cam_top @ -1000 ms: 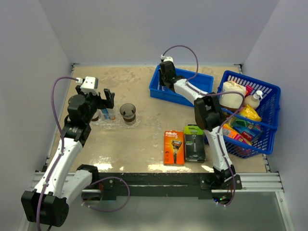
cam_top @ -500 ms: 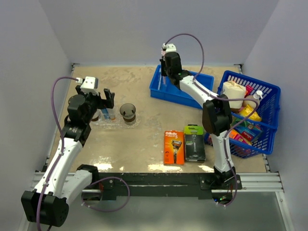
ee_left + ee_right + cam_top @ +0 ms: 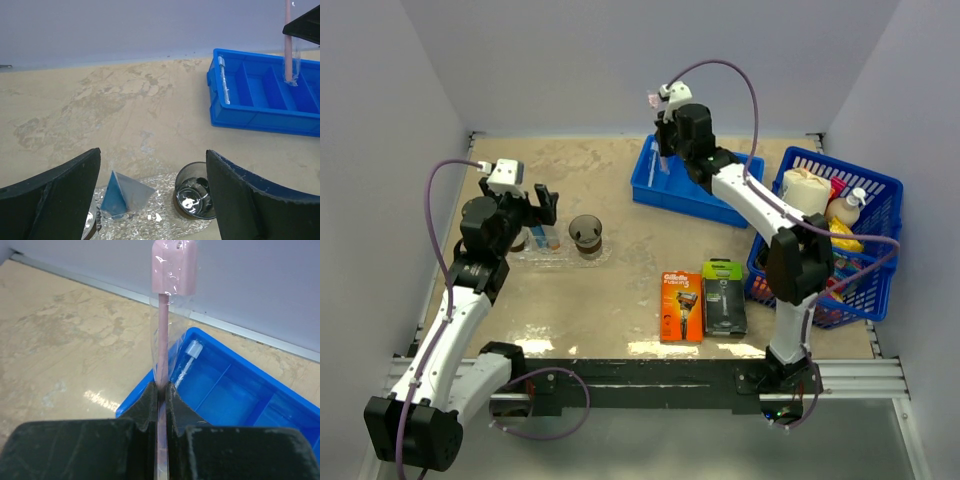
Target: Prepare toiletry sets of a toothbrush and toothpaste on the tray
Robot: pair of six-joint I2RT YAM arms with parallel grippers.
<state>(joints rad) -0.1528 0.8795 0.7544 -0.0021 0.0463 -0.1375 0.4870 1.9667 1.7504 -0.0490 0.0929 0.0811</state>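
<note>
One pink toothbrush (image 3: pixel 162 325) pinched upright by right gripper (image 3: pixel 161 390) above blue bin (image 3: pixel 690 205), left gripper (image 3: pixel 152 152) spread wide, empty, left of bin.

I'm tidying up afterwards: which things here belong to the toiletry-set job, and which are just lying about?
Job: toothbrush in right gripper, toothpaste, cups, tray, blue bin.
Lying about: orange razor pack, green razor pack, blue basket.
</note>
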